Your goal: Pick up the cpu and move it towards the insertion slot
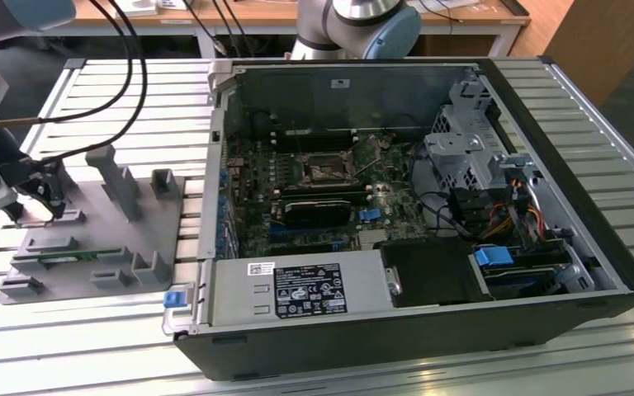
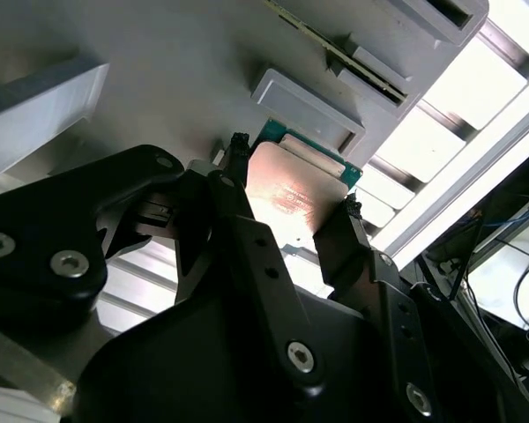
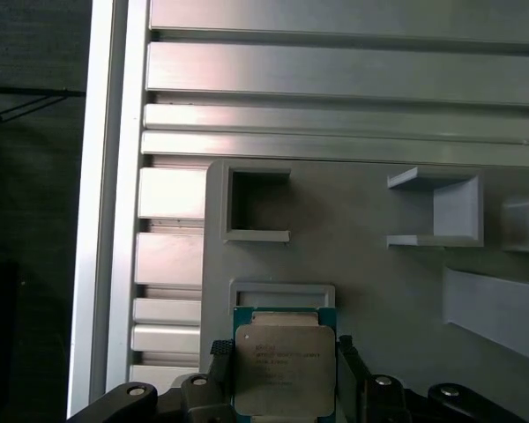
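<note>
The cpu (image 2: 286,198), in the second wrist view, sits between the two black fingers (image 2: 232,198) of the gripper (image 2: 293,179). They have closed to the chip's width and press on two opposite edges. Its silvery top catches a pinkish glare, and its green rim shows just beside a raised pocket of the grey fixture (image 2: 159,53).

In the first wrist view the cpu lies flat, top up, gripped on both sides, just beside a low rectangular frame on the fixture. Whether it has lifted clear I cannot tell. The slatted table (image 3: 335,62) lies beyond.

In the exterior view the gripper is down at the fixture's end, at about nine o'clock in the picture, with a green memory stick (image 1: 69,257) at its five o'clock. The slot (image 1: 325,172) lies inside the open computer case (image 1: 405,330), toward three o'clock from the gripper and well apart.
</note>
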Controlling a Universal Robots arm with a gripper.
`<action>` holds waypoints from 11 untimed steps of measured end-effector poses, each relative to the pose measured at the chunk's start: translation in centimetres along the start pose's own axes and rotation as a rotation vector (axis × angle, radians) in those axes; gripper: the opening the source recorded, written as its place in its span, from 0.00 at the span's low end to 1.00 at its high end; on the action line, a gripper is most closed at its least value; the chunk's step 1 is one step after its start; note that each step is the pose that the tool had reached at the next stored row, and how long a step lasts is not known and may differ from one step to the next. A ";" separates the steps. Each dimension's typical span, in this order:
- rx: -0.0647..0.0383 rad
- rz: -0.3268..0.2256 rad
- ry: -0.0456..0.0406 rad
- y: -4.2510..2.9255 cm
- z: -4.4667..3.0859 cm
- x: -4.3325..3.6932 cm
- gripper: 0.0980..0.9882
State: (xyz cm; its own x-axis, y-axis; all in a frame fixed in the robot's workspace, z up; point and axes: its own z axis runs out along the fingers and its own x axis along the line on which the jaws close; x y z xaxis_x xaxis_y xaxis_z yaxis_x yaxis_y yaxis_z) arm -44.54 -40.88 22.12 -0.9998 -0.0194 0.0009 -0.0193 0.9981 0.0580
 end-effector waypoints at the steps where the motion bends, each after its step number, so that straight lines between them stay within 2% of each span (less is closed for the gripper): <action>1: 0.000 0.000 0.0000 0.00 -0.03 0.00 0.50; 11: 0.000 0.000 0.0000 0.02 -0.33 0.00 0.50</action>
State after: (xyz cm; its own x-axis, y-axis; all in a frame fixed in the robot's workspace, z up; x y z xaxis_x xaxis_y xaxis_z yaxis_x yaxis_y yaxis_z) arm -44.54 -40.88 22.46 -0.9998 -0.0194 0.0009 -0.0193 0.9981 0.0581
